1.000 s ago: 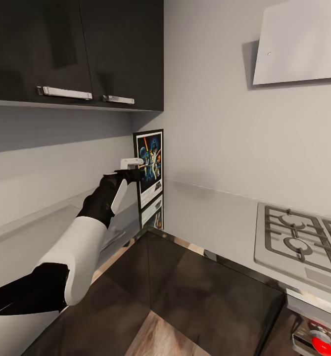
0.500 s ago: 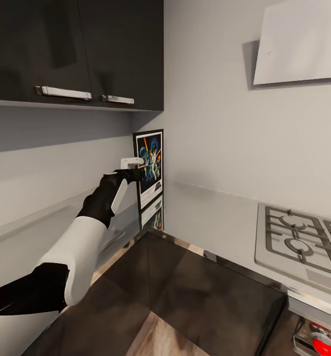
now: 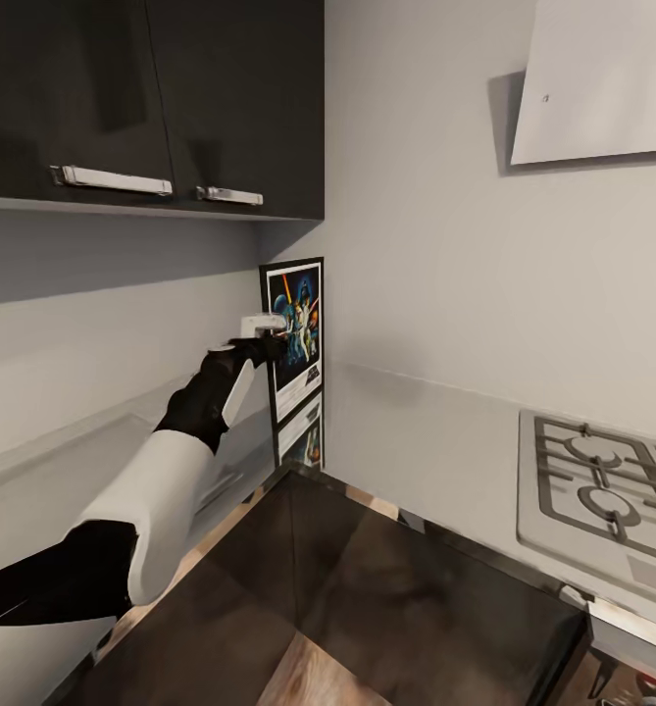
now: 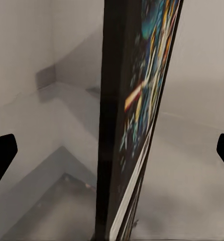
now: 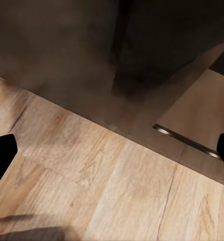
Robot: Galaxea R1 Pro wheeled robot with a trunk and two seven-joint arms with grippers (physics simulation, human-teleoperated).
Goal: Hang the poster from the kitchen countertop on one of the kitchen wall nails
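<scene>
**Entry: left pincer astride the poster, grasp not yet closed**

Item 1, my left pincer [image 3: 275, 336]: spread wide. In the left wrist view its dark fingertips [image 4: 2, 154] stand well clear on either side of the poster's edge, clamping nothing.

Item 2, poster [image 3: 297, 331]: upright in the corner on the kitchen countertop [image 3: 435, 441], between the fingers of my left pincer.

Item 3, my right pincer [image 5: 112, 155]: spread, empty, over wooden floor [image 5: 92, 186].

Risk, as I judge it: closing off-centre, one finger could meet the thin frame first and tip or slide it along the wall before both grip.
</scene>
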